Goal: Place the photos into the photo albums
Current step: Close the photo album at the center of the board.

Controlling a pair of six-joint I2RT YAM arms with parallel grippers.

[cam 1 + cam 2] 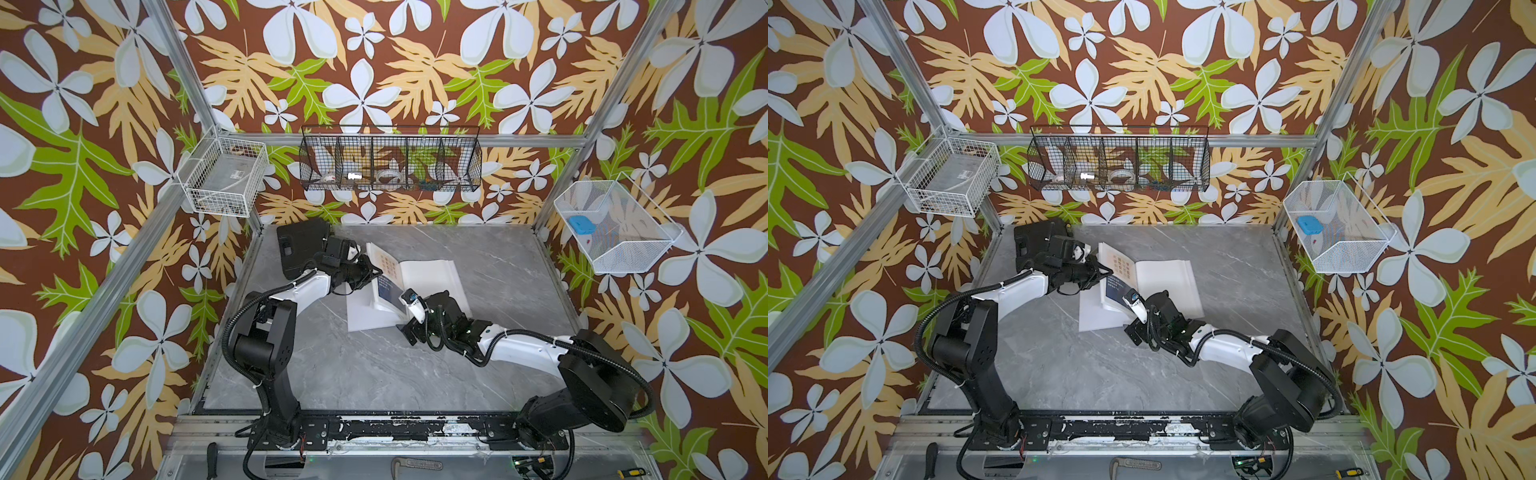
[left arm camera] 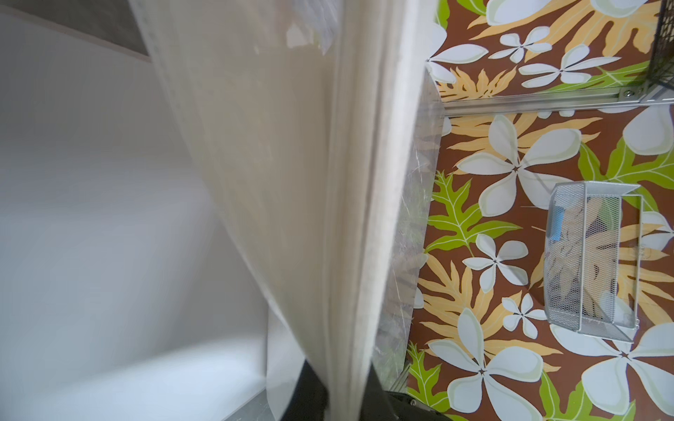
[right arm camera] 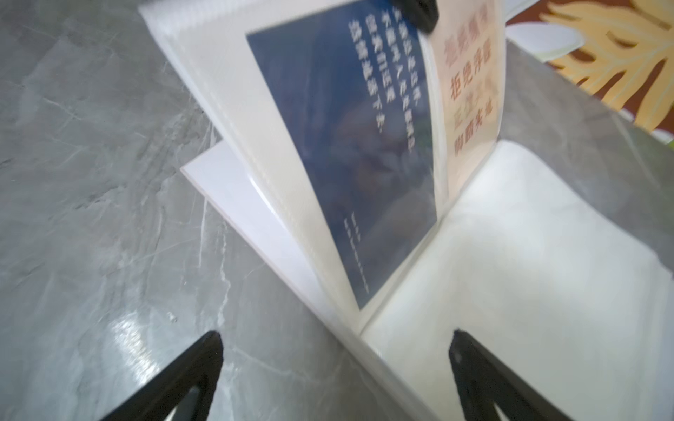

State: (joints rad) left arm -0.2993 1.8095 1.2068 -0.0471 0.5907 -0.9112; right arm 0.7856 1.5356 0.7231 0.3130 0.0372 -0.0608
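The white photo album [image 1: 432,282] lies open on the grey table [image 1: 374,365], towards the back middle. A sheaf of its pages stands raised off the left cover. Two cards already sit in clear sleeves on the raised page: a navy photo [image 3: 350,145] with white text and, beyond it, a cream photo [image 3: 470,91] with red text. I see no loose cards on the table, so I judge the filling to be well along. I cannot tell whether the other cards are tucked in hidden pages. My left gripper [image 1: 371,272] reaches in from the left, in front of the black case [image 1: 299,245]. It is pressed together on the outer edge of the raised pages and holds them up. My right gripper [image 3: 335,335] sits low at the album's near edge by the spine, spread wide and holding nothing.
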